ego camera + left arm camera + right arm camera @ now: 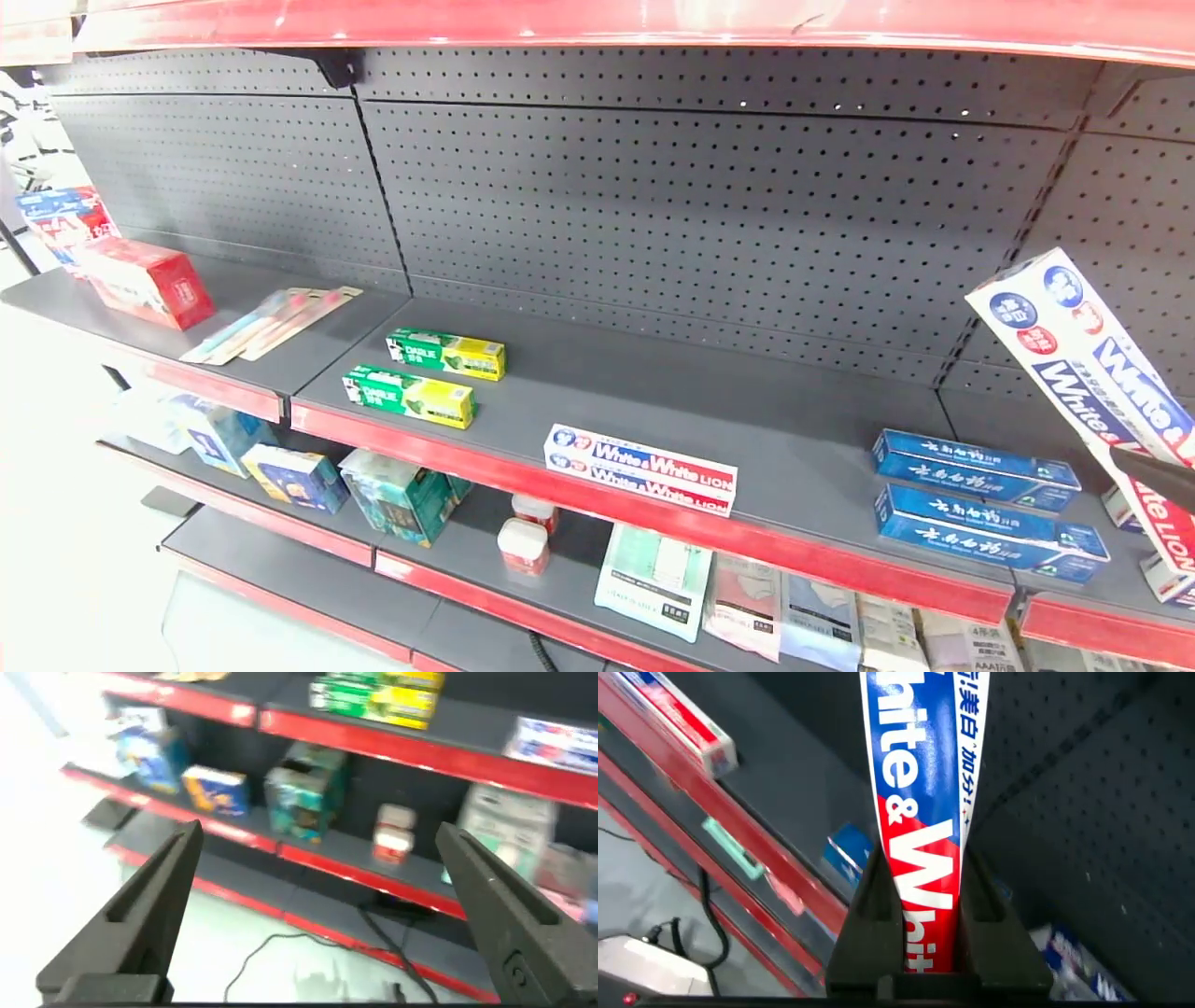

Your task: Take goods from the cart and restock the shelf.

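Observation:
My right gripper (920, 891) is shut on a long white, blue and red toothpaste box (922, 803). In the head view that box (1088, 373) hangs tilted above the right end of the grey shelf (709, 411), with the dark gripper (1150, 471) clamped around its lower part. A matching box (640, 469) lies at the shelf's front edge near the middle. My left gripper (318, 915) stands open and holds nothing, low in front of the lower shelves.
Two blue boxes (976, 469) lie at the right of the shelf, below the held box. Two green-yellow boxes (446, 353) lie left of centre, toothbrush packs (271, 322) and a red box (149, 280) farther left. On the lower shelves are a teal box (304, 793) and small jars (394, 833).

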`<state>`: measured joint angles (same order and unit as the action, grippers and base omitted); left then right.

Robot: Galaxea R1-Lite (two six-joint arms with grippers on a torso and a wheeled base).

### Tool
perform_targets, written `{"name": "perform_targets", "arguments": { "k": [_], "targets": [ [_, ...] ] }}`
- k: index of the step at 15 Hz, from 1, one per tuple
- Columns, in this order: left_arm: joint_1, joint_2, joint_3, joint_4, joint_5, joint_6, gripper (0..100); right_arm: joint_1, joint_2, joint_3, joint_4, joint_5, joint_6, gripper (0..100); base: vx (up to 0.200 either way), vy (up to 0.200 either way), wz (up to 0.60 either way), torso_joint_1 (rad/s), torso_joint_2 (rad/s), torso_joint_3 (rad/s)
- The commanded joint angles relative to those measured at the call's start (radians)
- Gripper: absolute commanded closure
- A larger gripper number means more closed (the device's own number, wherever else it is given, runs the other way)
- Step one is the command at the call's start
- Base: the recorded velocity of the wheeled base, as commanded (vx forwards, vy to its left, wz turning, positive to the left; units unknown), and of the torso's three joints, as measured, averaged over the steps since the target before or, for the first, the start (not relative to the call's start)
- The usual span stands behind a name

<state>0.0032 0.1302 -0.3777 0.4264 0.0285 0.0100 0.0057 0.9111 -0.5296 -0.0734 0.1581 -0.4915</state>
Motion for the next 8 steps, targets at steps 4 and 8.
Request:
{"name": "perform_targets", "arguments": {
  "k": [4,8],
  "targets": [
    [0.001,-0.130,0.157,-0.051,-0.197,0.028,0,0.106,0.226,-0.133,-0.052,0.086,0.004,100,0.000,0.000,0.00,0.000,0.00,0.000],
    [0.001,-0.130,0.266,-0.228,-0.236,-0.013,0,0.158,0.402,-0.135,-0.253,0.212,-0.013,100,0.000,0.000,0.00,0.000,0.00,0.000]
  ]
}}
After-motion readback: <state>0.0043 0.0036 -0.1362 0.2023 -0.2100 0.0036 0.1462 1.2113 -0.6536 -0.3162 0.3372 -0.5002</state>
